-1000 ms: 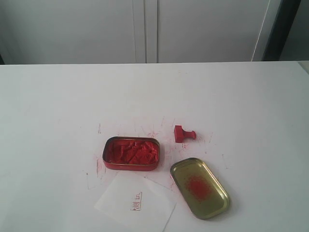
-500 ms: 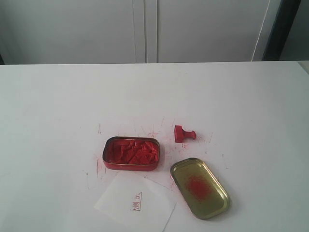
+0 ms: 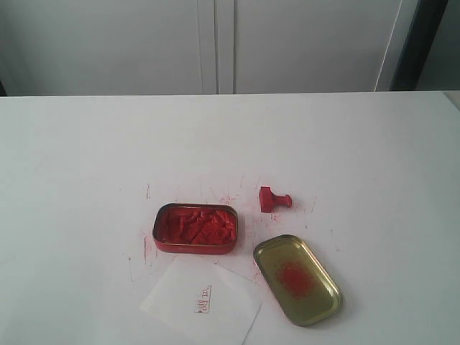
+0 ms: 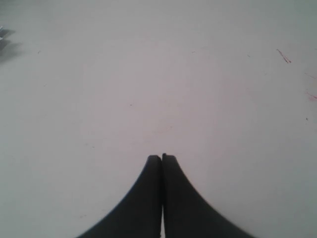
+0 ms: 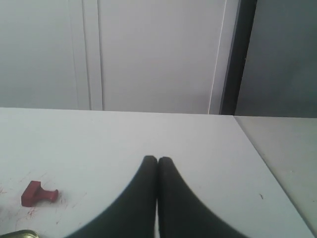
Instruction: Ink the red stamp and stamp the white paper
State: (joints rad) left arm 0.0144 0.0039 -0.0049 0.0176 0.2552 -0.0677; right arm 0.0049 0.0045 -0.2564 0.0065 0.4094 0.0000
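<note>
Holding nothing, the left gripper (image 4: 162,156) and the right gripper (image 5: 157,158) are both pressed together. The red stamp (image 3: 274,199) lies on its side at 2 o'clock from the open ink tin (image 3: 195,228), the white paper (image 3: 201,300) at 6 o'clock, the gold lid (image 3: 297,279) at 4 o'clock.

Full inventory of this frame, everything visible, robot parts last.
red stamp: 1, red, on its side, beyond the lid
ink tin: 1, red, open, mid-table
lid: 1, gold with a red smear, right of the tin, nearer the camera
white paper: 1, white with a small red imprint, near edge, below the tin
table: 1, white with red scratches
cabinet doors: pale grey, behind the table
left claw: 1, black, shut, over bare table
right claw: 1, black, shut, empty
</note>
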